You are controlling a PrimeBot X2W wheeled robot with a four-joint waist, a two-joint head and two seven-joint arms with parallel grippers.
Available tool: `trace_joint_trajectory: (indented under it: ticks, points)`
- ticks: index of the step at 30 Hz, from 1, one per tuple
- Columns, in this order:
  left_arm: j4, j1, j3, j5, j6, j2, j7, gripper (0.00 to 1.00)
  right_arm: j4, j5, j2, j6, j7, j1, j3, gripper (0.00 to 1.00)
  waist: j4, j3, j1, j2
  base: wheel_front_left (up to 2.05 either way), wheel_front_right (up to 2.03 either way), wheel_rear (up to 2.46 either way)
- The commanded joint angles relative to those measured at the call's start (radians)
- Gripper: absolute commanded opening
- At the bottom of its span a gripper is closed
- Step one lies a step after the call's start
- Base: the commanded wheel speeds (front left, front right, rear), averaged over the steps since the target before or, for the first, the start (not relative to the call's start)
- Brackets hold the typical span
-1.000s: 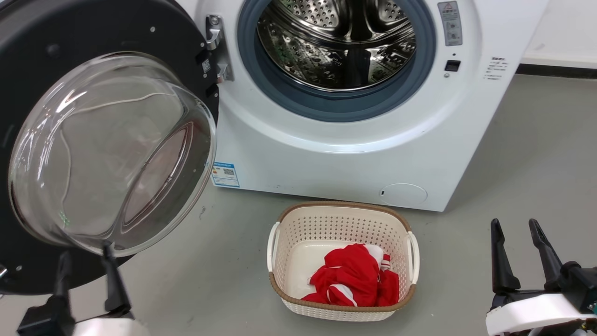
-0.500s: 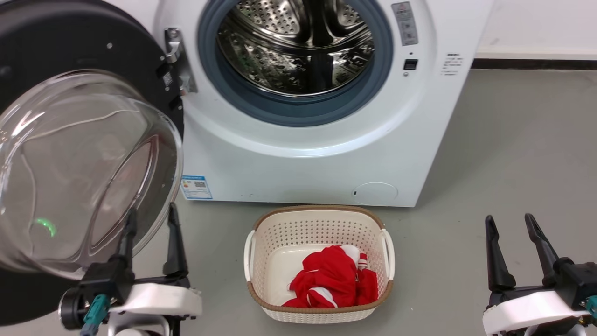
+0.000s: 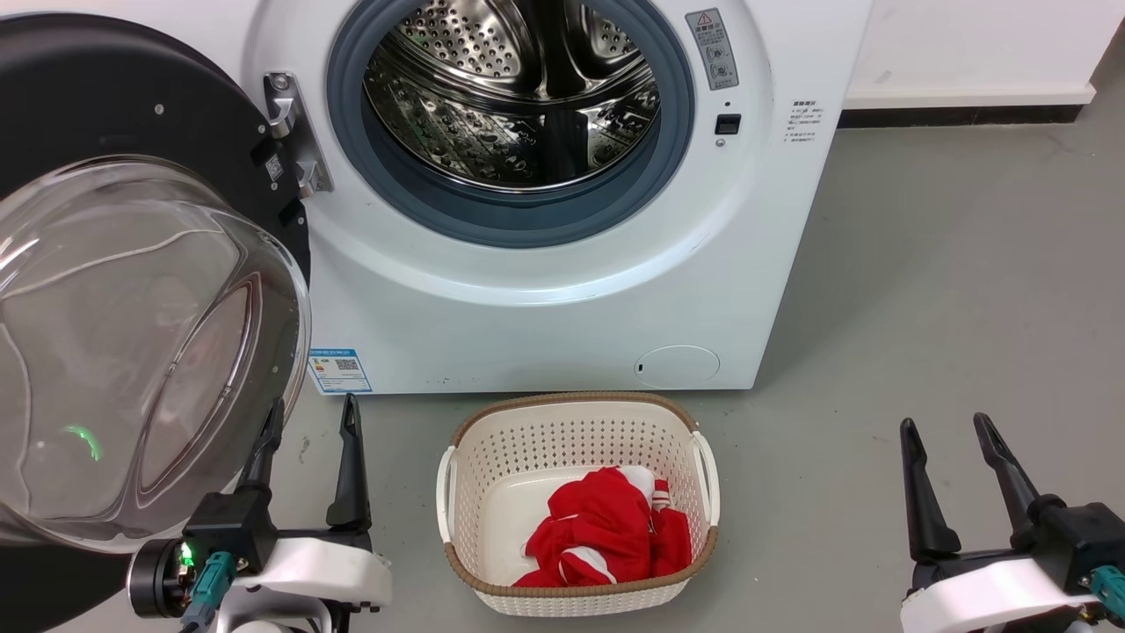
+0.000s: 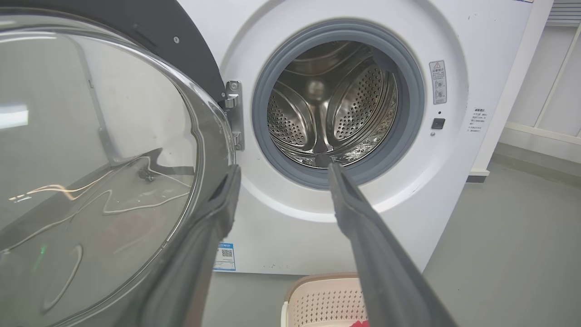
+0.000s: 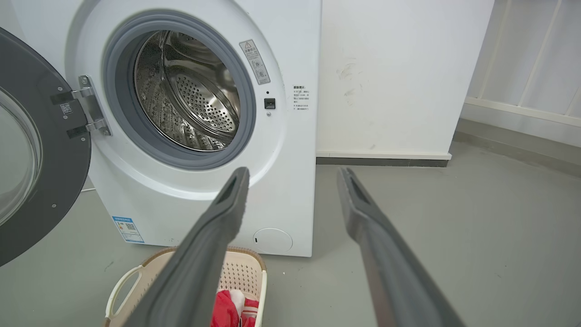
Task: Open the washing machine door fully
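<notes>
Since a second ago the head camera has turned. The washing machine door [image 3: 105, 105] hangs swung wide at the machine's left, glass bowl facing out. The left gripper [image 3: 312, 406] has slid out from under that bowl. It is fully parted and empty, with one finger beside the rim; contact cannot be told. The right gripper [image 3: 942, 422], likewise parted and empty, points forward over the floor.

The washing machine [image 3: 527, 316] is seen from above in the head view, which is aimed forward and down at the floor [image 3: 923, 281]. The left wrist view is set low and close, beside the washing machine door [image 4: 91, 136]; the right wrist view is held farther back, rightward. The drum [image 3: 510, 97] and basket [image 3: 571, 397] are shared by all three.
</notes>
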Motion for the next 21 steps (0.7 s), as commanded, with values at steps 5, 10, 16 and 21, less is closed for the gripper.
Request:
trace_joint_trajectory:
  ticks: [5, 10, 16, 21]
  points:
    - [-0.002, 0.014, 0.008, 0.018, -0.008, -0.008, -0.002, 1.00, 0.005, 0.006, 0.001, -0.001, -0.002, 0.005, 0.006, 1.00, 0.003, 0.000, 0.0000, 0.0000, 0.00, 0.00, 0.00]
    - [0.000, 0.015, 0.014, 0.025, -0.015, -0.012, -0.002, 1.00, 0.008, 0.006, 0.001, -0.001, -0.005, -0.001, 0.004, 1.00, 0.006, 0.000, 0.0000, 0.0000, 0.00, 0.00, 0.00]
    - [0.000, 0.014, 0.020, 0.034, -0.023, -0.015, -0.002, 1.00, 0.012, 0.009, 0.001, -0.001, -0.008, -0.005, 0.004, 1.00, 0.007, 0.002, 0.0000, 0.0000, 0.00, 0.00, 0.00]
    - [0.001, 0.003, 0.020, 0.037, -0.026, -0.017, 0.000, 0.00, 0.011, 0.011, 0.000, 0.000, -0.006, -0.001, 0.005, 0.00, 0.006, 0.004, 0.0000, 0.0000, 0.00, 0.00, 0.00]
